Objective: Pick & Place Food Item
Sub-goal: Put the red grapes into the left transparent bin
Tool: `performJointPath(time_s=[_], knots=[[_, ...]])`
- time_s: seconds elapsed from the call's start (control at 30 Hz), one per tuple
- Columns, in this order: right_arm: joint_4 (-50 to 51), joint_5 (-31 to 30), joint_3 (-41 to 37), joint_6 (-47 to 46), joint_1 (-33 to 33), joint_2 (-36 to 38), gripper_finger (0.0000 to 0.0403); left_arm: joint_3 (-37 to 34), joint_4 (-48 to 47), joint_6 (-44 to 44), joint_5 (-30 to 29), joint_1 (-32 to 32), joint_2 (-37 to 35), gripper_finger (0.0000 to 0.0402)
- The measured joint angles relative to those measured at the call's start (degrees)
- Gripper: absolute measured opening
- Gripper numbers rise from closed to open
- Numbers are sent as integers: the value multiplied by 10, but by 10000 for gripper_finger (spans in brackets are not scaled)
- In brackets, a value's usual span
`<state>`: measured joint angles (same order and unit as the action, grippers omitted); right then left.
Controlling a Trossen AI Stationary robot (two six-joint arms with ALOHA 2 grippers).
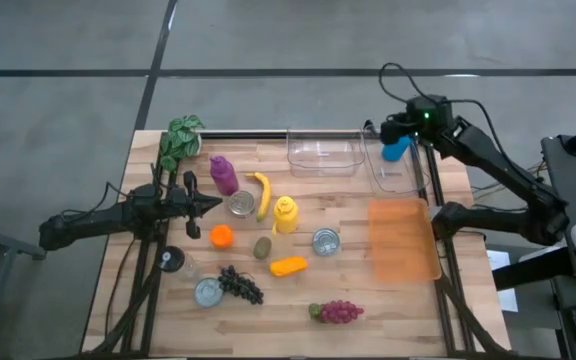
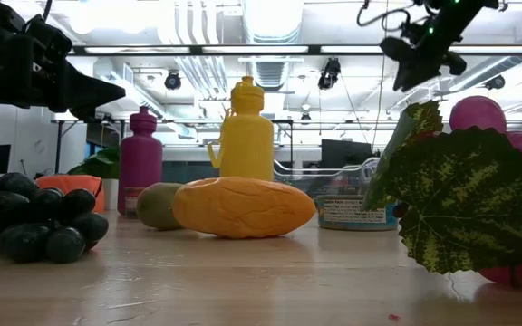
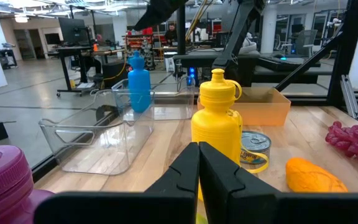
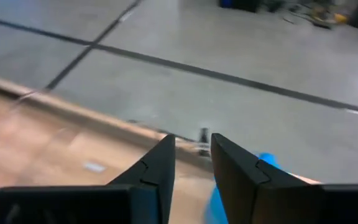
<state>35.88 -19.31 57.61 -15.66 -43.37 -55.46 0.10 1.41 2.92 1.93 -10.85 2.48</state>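
Inside right clear bin (image 1: 400, 178), blue bottle (image 1: 397, 150), left clear bin (image 1: 322, 153) empty

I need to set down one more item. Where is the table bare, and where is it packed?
Bare wood lies between the red grapes and the orange tray, and along the near edge. It is crowded from the yellow bottle and banana to the dark grapes.
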Motion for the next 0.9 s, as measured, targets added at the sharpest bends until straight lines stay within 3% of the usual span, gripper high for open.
performJointPath(time_s=[0.27,0.57,0.9], knots=[[1,-1,-11,9,170,15,54,0,0,0,0,0,0,15],[-2,-2,-58,-7,362,27,38,0,0,0,0,0,0,15],[-22,1,-105,-4,496,28,38,0,0,0,0,0,0,15]])
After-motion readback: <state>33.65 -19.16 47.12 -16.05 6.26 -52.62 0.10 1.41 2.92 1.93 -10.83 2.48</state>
